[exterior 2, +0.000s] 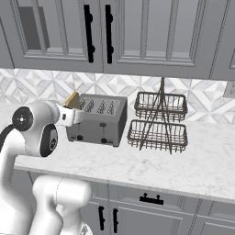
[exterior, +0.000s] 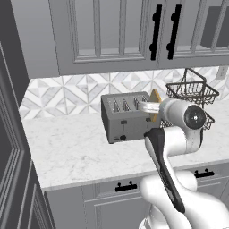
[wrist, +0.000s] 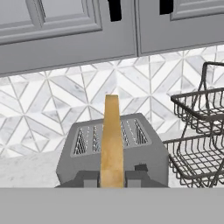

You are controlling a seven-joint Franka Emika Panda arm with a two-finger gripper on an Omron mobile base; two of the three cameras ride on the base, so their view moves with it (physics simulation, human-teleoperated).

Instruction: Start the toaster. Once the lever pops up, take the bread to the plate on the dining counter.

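Observation:
The grey four-slot toaster (exterior: 125, 118) (exterior 2: 98, 118) (wrist: 151, 153) stands on the white worktop against the tiled wall. Its left lever (exterior: 124, 122) shows as a small black tab on the front face. My gripper (wrist: 112, 177) (exterior: 151, 107) (exterior 2: 69, 114) is shut on the golden-tan bread (wrist: 111, 140) (exterior: 155, 102) (exterior 2: 72, 99). The slice stands edge-on between the fingertips (wrist: 89, 178), held over the toaster's top. Whether its lower edge is still in a slot is hidden. The plate and the dining counter are out of view.
A dark two-tier wire basket (exterior: 192, 96) (exterior 2: 159, 121) (wrist: 199, 140) stands just right of the toaster. Grey upper cabinets with black handles (exterior 2: 98, 34) hang close overhead. The worktop (exterior: 71, 152) runs bare to the left, ending at a tall dark cabinet (exterior: 11, 134).

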